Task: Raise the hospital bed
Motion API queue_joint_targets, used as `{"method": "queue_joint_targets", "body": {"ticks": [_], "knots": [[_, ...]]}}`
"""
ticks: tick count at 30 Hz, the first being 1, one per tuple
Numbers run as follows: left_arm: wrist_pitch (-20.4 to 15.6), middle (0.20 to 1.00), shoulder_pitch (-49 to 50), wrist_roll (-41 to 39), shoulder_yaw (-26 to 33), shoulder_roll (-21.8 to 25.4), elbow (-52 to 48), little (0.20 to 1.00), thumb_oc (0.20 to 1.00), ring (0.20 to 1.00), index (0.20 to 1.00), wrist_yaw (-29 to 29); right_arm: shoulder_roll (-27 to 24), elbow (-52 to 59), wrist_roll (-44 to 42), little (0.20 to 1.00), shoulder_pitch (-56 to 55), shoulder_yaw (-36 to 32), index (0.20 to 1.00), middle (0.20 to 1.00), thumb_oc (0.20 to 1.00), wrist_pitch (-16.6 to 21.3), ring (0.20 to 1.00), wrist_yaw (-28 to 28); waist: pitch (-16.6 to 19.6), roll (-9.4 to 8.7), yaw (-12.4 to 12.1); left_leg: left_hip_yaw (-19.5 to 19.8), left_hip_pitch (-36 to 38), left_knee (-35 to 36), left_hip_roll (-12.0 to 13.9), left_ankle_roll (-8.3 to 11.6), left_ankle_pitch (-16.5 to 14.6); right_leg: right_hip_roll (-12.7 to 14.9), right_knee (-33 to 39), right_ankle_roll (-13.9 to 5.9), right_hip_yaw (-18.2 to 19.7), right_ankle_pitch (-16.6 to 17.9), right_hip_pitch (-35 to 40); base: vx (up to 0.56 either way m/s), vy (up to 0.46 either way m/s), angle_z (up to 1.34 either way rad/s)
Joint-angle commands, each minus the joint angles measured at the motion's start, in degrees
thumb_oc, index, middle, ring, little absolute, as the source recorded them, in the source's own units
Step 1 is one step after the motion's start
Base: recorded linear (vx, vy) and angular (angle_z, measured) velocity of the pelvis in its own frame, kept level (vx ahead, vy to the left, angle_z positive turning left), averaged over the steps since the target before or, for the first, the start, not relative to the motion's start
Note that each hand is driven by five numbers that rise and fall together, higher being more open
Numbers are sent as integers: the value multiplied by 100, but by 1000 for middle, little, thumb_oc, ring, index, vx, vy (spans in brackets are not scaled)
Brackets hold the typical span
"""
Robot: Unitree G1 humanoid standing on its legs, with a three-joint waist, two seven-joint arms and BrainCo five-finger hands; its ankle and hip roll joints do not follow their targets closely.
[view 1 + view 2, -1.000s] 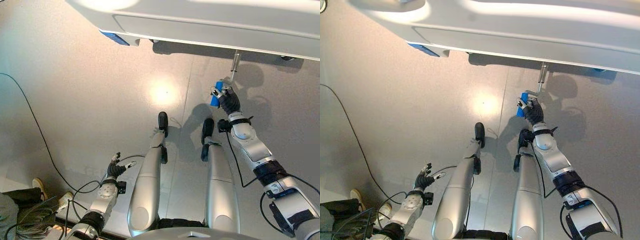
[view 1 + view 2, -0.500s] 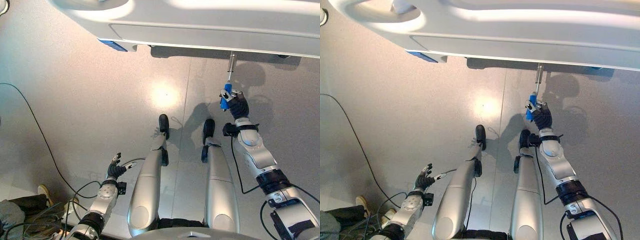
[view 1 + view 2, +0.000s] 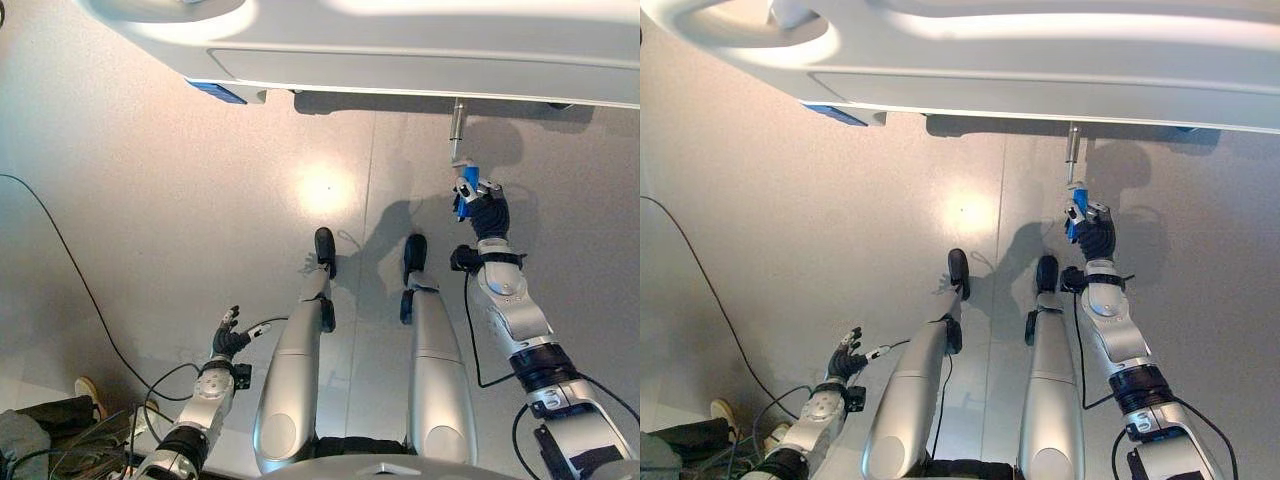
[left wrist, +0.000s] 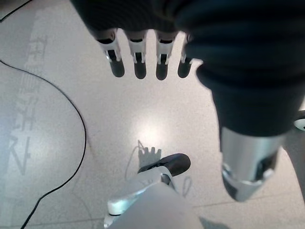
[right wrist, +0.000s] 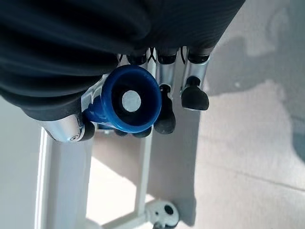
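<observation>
The hospital bed [image 3: 420, 50] spans the top of the left eye view, its pale footboard panel running from upper left to upper right. From its underside, right of centre, a short metal crank shaft [image 3: 457, 125] sticks out toward the robot and ends in a blue crank handle [image 3: 466, 188]. The right hand [image 3: 485, 210] is curled round that handle; in the right wrist view the round blue grip end [image 5: 130, 100] sits between the dark-tipped fingers [image 5: 194, 94] and the thumb, clamped snugly.

The handle looks like hard, smooth plastic on a rigid steel crank, so it is likely stiff, not fragile, and probably a little slippery under metal fingers. Turning it will likely meet steady resistance, since the crank lifts the weight of the bed. The blue grip is the right place to hold, wrapped fully rather than pinched, so it can spin in the palm as the crank goes round.

The left hand [image 3: 228, 338] hangs at lower left, fingers straight and apart, holding nothing. A blue bed fitting [image 3: 215, 91] shows under the panel at upper left, and a person's shoe [image 3: 88, 387] sits at the lower left edge, both well apart from the crank. The floor [image 3: 180, 200] around the handle leaves room to sweep; the bed's underside just above is the nearest thing to knock.
</observation>
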State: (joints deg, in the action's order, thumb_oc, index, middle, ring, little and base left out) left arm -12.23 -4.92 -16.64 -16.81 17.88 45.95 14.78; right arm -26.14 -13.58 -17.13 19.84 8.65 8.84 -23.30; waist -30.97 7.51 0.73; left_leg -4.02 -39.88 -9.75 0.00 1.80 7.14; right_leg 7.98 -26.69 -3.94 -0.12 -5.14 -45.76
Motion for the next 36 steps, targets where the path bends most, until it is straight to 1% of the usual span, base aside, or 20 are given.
{"method": "queue_joint_targets", "body": {"ticks": [1,4,6,7,10,11,12,14,15,18,19,20,22,23,26,29,30,31,36], "knots": [[-88,1000,420,-53,100,-65,41,1000,1000,1000,1000,170,-591,790,107,200,190,-1549,200,200,200,1124,200,-885,117,77,263,220,-86,-828,133,322,-472,-67,380,-416,125,610,61,0,0,0],[-90,1000,431,-62,97,-56,48,1000,1000,1000,1000,193,-629,491,115,200,172,-1590,200,200,200,1062,200,-967,117,71,256,229,-131,-841,124,316,-478,-81,376,-414,139,619,21,0,0,0],[-97,1000,429,-78,85,-59,33,1000,1000,1000,1000,224,-686,52,152,200,217,-1592,200,200,200,964,200,-1094,117,59,247,222,-210,-885,119,312,-485,-86,364,-414,140,627,-27,0,0,0],[-97,1000,428,-78,86,-60,32,1000,1000,1000,1000,224,-688,45,149,200,223,-1590,200,200,200,968,200,-1093,117,60,247,222,-213,-887,120,312,-486,-87,363,-414,140,627,-29,0,0,0],[-118,1000,449,-91,36,-41,-19,1000,1000,1000,1000,249,-755,-570,164,200,314,-1574,200,200,200,852,200,-1252,117,64,233,232,-297,-926,118,312,-495,-74,340,-410,131,629,-96,0,0,0],[-134,1000,473,-95,2,-10,-58,1000,1000,1000,1000,263,-790,-1000,142,200,384,-1525,200,200,200,784,200,-1328,117,64,223,249,-362,-963,109,311,-497,-77,313,-408,123,628,-149,0,0,0],[-134,1000,471,-95,5,-11,-59,1000,1000,1000,1000,263,-795,-1013,137,200,395,-1519,200,200,200,791,200,-1326,117,65,226,250,-367,-967,109,311,-499,-77,311,-408,123,627,-153,0,0,0],[-153,1000,500,-139,-63,23,-152,1000,1000,1000,1000,277,-928,-1706,23,200,585,-1390,200,200,200,670,200,-1340,117,68,191,257,-474,-1000,93,305,-505,-72,288,-404,105,627,-246,0,0,0],[-153,1000,498,-139,-60,20,-153,1000,1000,1000,1000,277,-933,-1718,19,200,596,-1384,200,200,200,676,200,-1337,117,69,193,257,-479,-1003,94,305,-507,-72,286,-404,106,627,-250,0,0,0],[-159,1000,488,-159,-156,45,-215,1000,1000,1000,1000,279,-1058,-2472,-72,200,844,-1182,200,200,200,548,200,-1247,117,88,159,263,-640,-1084,78,285,-527,-62,218,-403,95,639,-398,0,0,0],[-159,1000,488,-159,-156,45,-215,1000,1000,1000,1000,279,-1058,-2472,-72,200,844,-1182,200,200,200,548,200,-1247,117,88,159,263,-640,-1084,78,285,-527,-62,218,-403,95,639,-398,0,0,0],[-173,1000,517,-202,-213,51,-308,1000,1000,1000,1000,279,-1152,-2958,-147,200,967,-1051,200,200,200,468,200,-1158,117,106,134,272,-751,-1136,59,277,-530,-41,188,-404,85,649,-489,0,0,0],[-192,1000,511,-250,-309,59,-345,1000,1000,1000,1000,285,-1259,-3553,-250,200,1189,-916,200,200,200,377,200,-1080,117,128,87,280,-840,-1173,44,271,-536,-23,154,-407,82,643,-562,-3,9,3],[-195,1000,489,-267,-403,72,-384,1000,1000,1000,1000,285,-1378,-4221,-324,200,1432,-734,200,200,200,263,200,-940,117,160,41,295,-963,-1254,26,265,-551,-1,75,-407,70,638,-671,-3,14,7],[-202,1000,482,-302,-453,89,-465,1000,1000,1000,1000,299,-1441,-4467,-324,200,1617,-558,200,200,200,206,200,-874,117,173,19,286,-1082,-1322,25,266,-561,18,31,-401,55,631,-768,1,14,9],[-221,1000,426,-348,-583,99,-544,1000,1000,1000,1000,331,-1530,-5261,-308,200,1924,-309,200,200,200,20,200,-703,117,227,-71,324,-1314,-1477,12,273,-589,35,-164,-385,37,571,-977,2,-1,8],[-220,1000,424,-348,-581,97,-545,1000,1000,1000,1000,331,-1533,-5269,-310,200,1933,-304,200,200,200,23,200,-700,117,228,-69,325,-1322,-1484,13,273,-592,35,-170,-385,37,569,-984,5,1,7],[-236,1000,400,-369,-649,131,-646,1000,1000,1000,1000,343,-1576,-5561,-254,200,2063,-180,200,200,200,-77,200,-595,117,257,-136,349,-1437,-1556,17,275,-608,46,-271,-379,11,529,-1092,3,0,4],[-241,1000,337,-421,-815,161,-759,1000,1000,1000,1000,334,-1584,-5929,-56,200,2371,124,200,200,200,-227,200,-487,117,322,-232,408,-1739,-1793,10,264,-655,74,-514,-362,-24,438,-1349,4,-7,5]]}}
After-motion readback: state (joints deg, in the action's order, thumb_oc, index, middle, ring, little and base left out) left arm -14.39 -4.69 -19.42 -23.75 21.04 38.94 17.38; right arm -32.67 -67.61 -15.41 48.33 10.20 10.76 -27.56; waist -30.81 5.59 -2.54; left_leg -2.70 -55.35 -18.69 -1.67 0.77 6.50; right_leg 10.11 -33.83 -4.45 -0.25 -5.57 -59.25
